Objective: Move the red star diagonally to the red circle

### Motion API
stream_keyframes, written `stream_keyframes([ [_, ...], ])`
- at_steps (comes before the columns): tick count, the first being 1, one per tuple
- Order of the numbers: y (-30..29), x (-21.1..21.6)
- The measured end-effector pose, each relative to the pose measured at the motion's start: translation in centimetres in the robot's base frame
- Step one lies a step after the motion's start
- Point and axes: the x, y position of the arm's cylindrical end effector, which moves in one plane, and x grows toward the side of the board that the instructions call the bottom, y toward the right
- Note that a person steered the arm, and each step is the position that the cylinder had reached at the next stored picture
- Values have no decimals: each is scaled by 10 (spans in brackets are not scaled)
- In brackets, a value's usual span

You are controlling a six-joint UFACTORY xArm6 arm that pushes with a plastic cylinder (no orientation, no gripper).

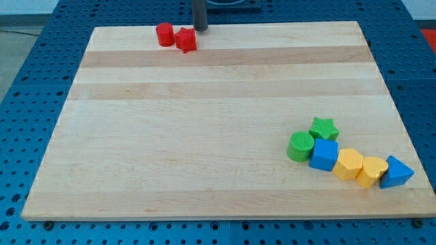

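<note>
The red star (186, 39) lies near the top edge of the wooden board, touching the red circle (165, 34) on its left. My tip (200, 29) stands just to the upper right of the red star, close to it at the board's top edge. I cannot tell whether the tip touches the star.
A cluster sits at the lower right: a green star (324, 128), a green circle (300, 146), a blue cube (324, 155), a yellow hexagon (349, 164), a yellow heart (372, 170) and a blue triangle (396, 173). The wooden board (204, 136) rests on a blue perforated table.
</note>
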Motion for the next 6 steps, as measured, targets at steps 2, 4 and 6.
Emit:
stream_keyframes([
  [2,-22,23],
  [4,-40,32],
  [6,-43,97],
])
